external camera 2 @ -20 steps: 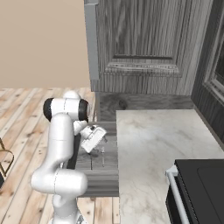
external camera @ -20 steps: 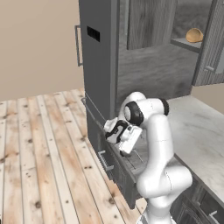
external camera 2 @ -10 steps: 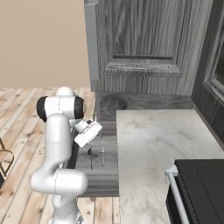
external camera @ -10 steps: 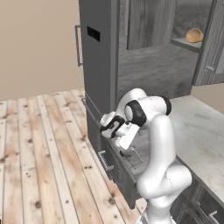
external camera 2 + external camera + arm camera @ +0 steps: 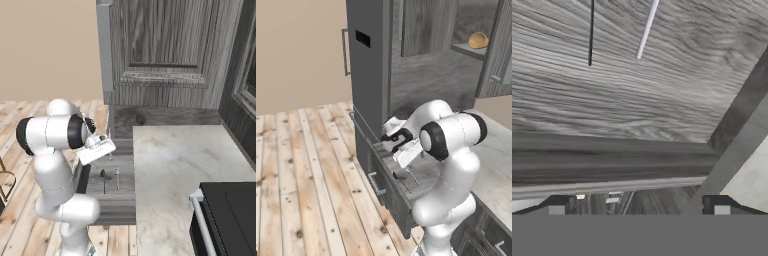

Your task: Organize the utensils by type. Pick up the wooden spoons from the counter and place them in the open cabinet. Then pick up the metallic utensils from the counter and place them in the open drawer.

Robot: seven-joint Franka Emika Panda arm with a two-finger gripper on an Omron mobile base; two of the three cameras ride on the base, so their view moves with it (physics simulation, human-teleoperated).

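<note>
Two metallic utensils (image 5: 111, 179) lie side by side in the open drawer (image 5: 111, 192), beside the marbled surface (image 5: 175, 175). The gripper (image 5: 392, 144) hangs above the drawer, jaws spread wide and holding nothing. A wooden spoon (image 5: 478, 40) rests on the cabinet (image 5: 476, 50) shelf.

The arm (image 5: 448, 200) is built of glossy white, rounded segments, joined by dark, almost black ring-shaped joints; one such ring is seen as a black circle around a white cap at the elbow. A bulbous white base link is seen at the bottom. The hand is a boxy white block, with black parts where it is attached.
</note>
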